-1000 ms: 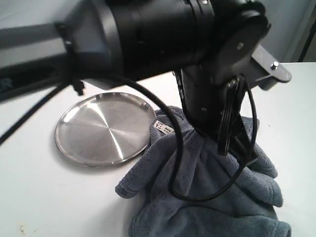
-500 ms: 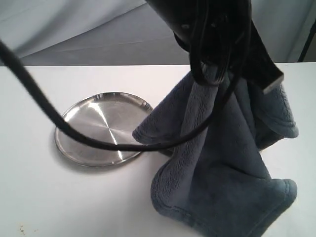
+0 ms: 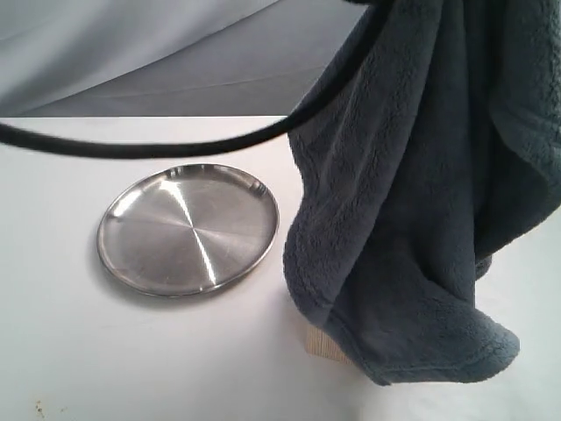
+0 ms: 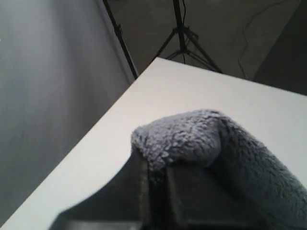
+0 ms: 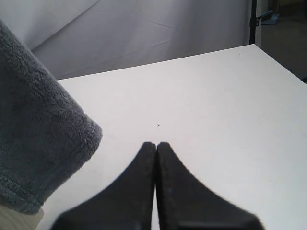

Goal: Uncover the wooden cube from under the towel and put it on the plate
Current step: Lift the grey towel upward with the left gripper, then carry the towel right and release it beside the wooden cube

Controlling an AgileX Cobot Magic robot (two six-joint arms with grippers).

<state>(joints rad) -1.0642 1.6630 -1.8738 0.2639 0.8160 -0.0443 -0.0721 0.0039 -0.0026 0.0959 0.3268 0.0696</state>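
The grey-blue towel (image 3: 412, 193) hangs lifted off the table and fills the right side of the exterior view. My left gripper (image 4: 158, 165) is shut on a fold of the towel (image 4: 192, 136), which bulges over its fingertips. A pale corner of the wooden cube (image 3: 326, 344) peeks out on the table under the towel's lower hem; in the right wrist view a sliver of the cube (image 5: 17, 221) shows below the towel (image 5: 38, 143). The shiny steel plate (image 3: 188, 230) lies left of the cube. My right gripper (image 5: 156, 144) is shut on nothing, above bare table.
A black cable (image 3: 175, 145) sags across the exterior view above the plate. The white table (image 3: 131, 351) ends at a far edge against a grey backdrop (image 3: 131, 53). A tripod stand (image 4: 184, 33) is on the floor beyond the table corner.
The towel has risen steadily off the table in my left gripper, which has left the top of the exterior view. The cube's corner has come into sight beneath the hem.
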